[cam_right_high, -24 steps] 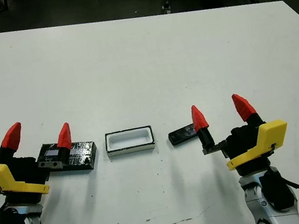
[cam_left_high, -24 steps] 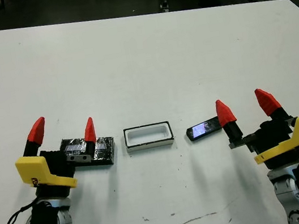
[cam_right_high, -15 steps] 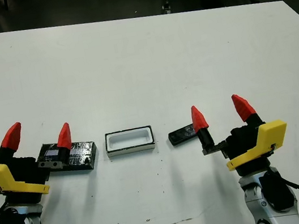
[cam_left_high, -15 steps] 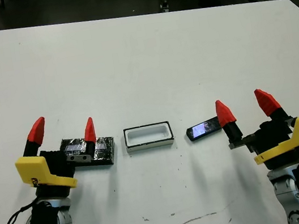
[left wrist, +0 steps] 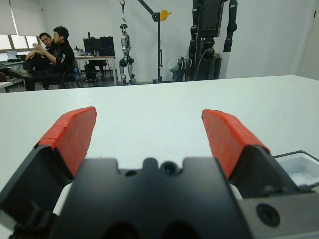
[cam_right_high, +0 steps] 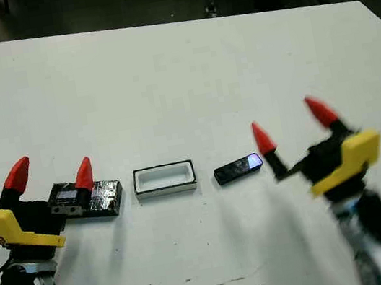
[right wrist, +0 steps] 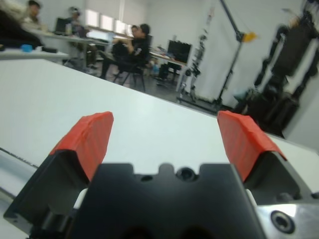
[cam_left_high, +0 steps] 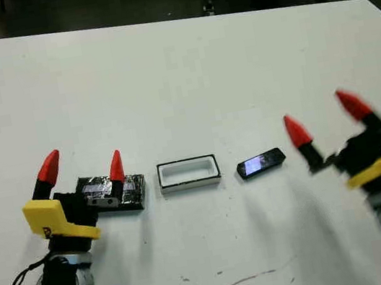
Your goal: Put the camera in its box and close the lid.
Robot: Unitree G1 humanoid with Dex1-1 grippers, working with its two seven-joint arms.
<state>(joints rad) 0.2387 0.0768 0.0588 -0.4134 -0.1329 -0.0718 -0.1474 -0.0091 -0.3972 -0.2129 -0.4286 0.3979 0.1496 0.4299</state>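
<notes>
1. Left gripper (cam_left_high: 82,168): nearest the viewer on the robot's left, fingers spread apart and holding nothing; its yellow-cased body sits low over the white table (cam_left_high: 177,64).
2. Right gripper (cam_left_high: 325,114): on the robot's right, fingers likewise spread and empty, raised above the table surface and blurred in both head views.
3. Lid (cam_left_high: 111,192): flat black crinkled slab with silvery strip marks, lying on the table directly beneath the left gripper's inner finger, which overlaps its near part in the head views.
4. Box (cam_left_high: 189,173): white-walled oblong tray with a thin black rim, lying open and unfilled at the centre, just to the right of the lid and apart from it.
5. Camera (cam_left_high: 261,163): slim black bar with a bluish reflective face, lying on the table slightly askew, between the box and the right gripper; it touches neither, and sits just left of the right gripper's inner finger.
6. Far background (wrist views): seated people (left wrist: 50,47) at desks beyond the table edge, with stands and equipment behind.
</notes>
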